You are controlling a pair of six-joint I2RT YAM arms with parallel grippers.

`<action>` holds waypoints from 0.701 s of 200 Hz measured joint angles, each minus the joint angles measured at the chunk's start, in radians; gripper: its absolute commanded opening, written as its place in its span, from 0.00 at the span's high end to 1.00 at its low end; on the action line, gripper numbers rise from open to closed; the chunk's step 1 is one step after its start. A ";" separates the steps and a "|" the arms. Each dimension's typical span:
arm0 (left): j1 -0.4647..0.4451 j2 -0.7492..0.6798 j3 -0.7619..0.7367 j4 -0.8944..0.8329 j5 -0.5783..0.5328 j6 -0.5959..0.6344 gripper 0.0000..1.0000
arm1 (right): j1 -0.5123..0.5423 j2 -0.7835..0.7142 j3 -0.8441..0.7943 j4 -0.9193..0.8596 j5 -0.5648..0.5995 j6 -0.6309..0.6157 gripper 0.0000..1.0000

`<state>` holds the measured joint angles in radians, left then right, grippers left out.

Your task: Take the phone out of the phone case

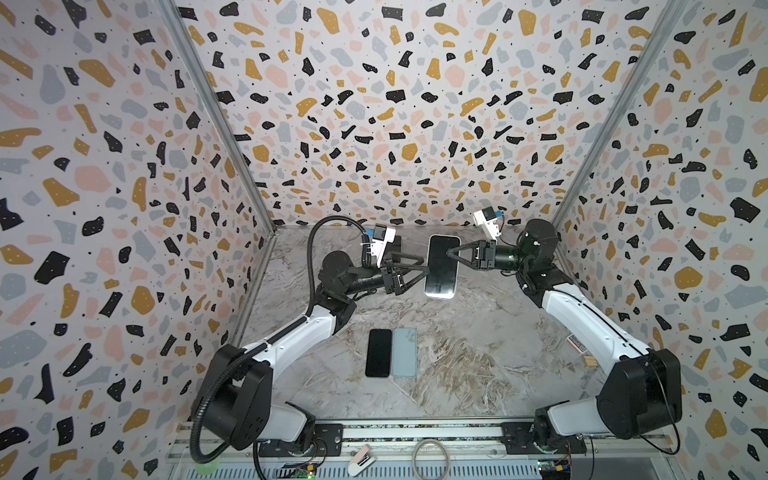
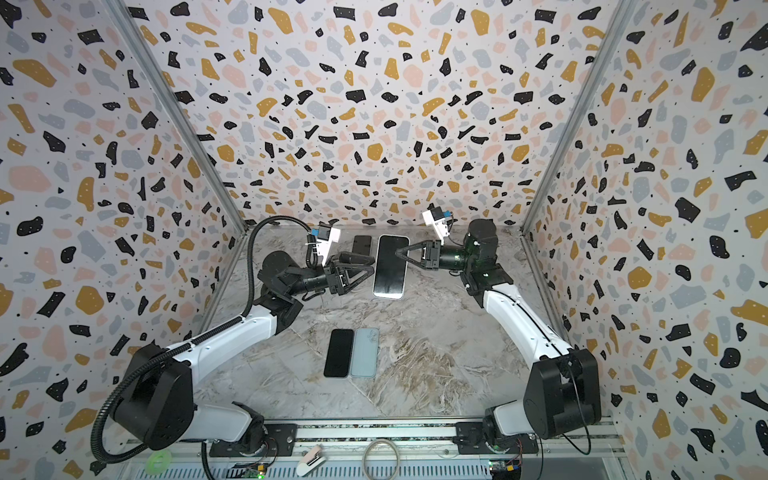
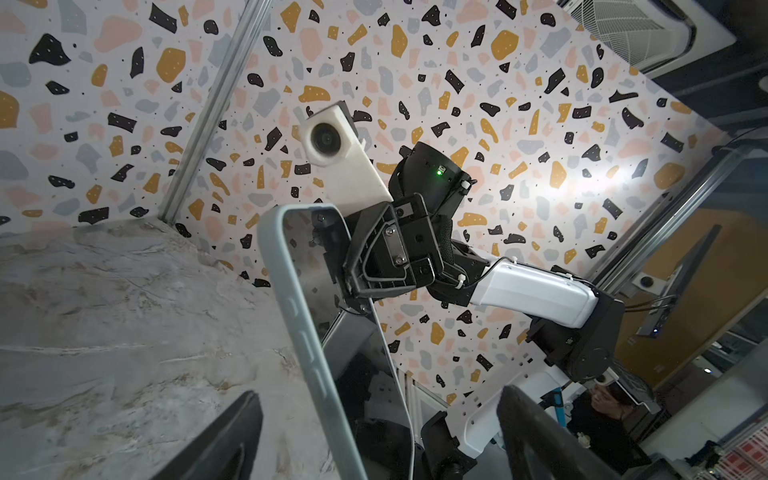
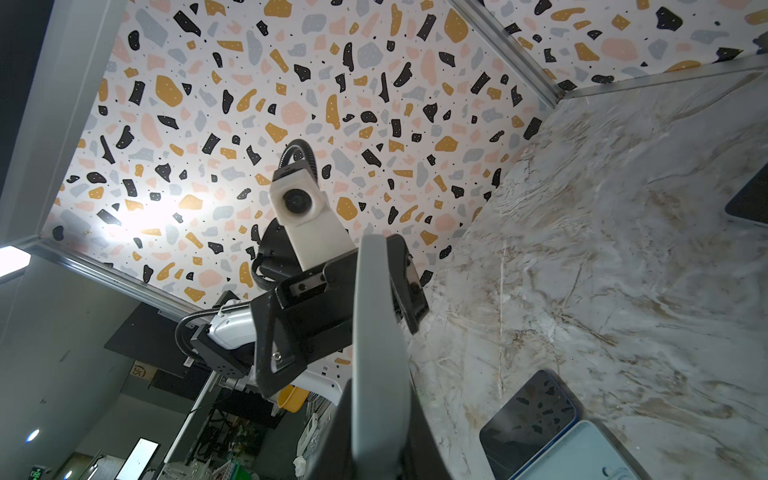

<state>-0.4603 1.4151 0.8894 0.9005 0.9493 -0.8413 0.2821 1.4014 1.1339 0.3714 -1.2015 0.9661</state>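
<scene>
As the marbled table [image 1: 478,365] spreads wide below, the left arm [image 1: 291,336] and right arm [image 1: 582,316] reach in from either side and meet over its far middle. Between them the phone [image 1: 440,274] hangs clear of the table, its screen facing up in both top views and its long axis running near to far. It sits in its case [image 3: 303,332], whose pale rim frames the dark glass. The right gripper [image 1: 448,252] is closed, its tips pinching the phone's right edge near the far end, case and all. The left gripper [image 1: 427,265] stands spread wide at the phone's left edge. In the left wrist view the case's side passes between the two fingers [image 3: 224,440] with a gap to each, so nothing is clamped there. Nearer the arms' bases, mid-table, a black phone [image 1: 378,353] and a blue case [image 1: 404,353] lie flat, side by side. A third phone [image 2: 361,245] lies at the back, partly hidden behind the left gripper. A small box [image 1: 575,343] lies at the table's right edge, by the right arm.
</scene>
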 measured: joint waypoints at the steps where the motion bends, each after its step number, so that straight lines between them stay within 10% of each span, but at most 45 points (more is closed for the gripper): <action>1: 0.000 0.000 0.000 0.002 0.001 -0.002 0.16 | 0.000 0.000 0.000 0.003 -0.001 0.003 1.00; 140: -0.002 0.039 0.056 0.093 0.082 -0.099 0.61 | 0.070 0.011 -0.002 0.095 -0.052 0.047 1.00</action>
<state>-0.4622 1.4536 0.9455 0.9939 1.0313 -0.9401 0.3519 1.4128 1.1320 0.4667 -1.2537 1.0130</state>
